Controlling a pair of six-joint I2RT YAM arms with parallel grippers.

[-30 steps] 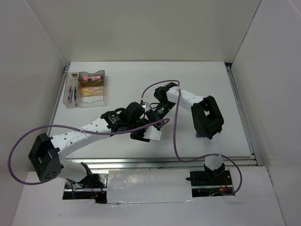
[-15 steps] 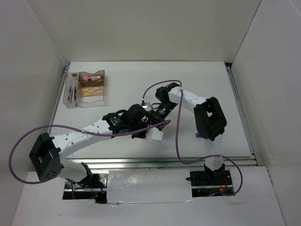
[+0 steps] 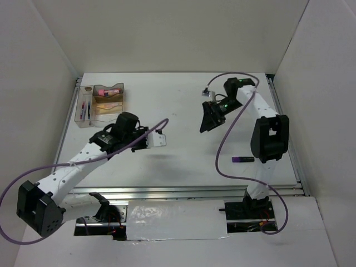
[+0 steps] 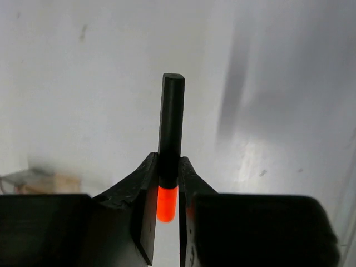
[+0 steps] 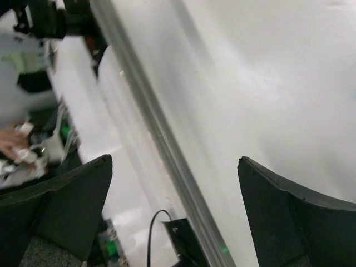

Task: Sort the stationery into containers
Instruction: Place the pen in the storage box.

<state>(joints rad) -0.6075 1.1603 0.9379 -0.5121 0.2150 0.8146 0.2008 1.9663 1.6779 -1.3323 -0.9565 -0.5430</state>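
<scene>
The left gripper (image 4: 168, 167) is clamped on the orange-capped black highlighter (image 4: 171, 119) and has swung from mid-frame towards the organiser tray (image 3: 78, 119) at upper left, its arm stretched diagonally. The right gripper (image 5: 175, 183), its fingers now wide apart, has pulled back to upper right

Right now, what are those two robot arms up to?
The left arm has its jaws shut on a black highlighter with an orange cap, held above the white table. The right arm has its jaws wide open and empty. A purple marker lies beside it, and the clear plastic compartment tray holds some pens.
</scene>
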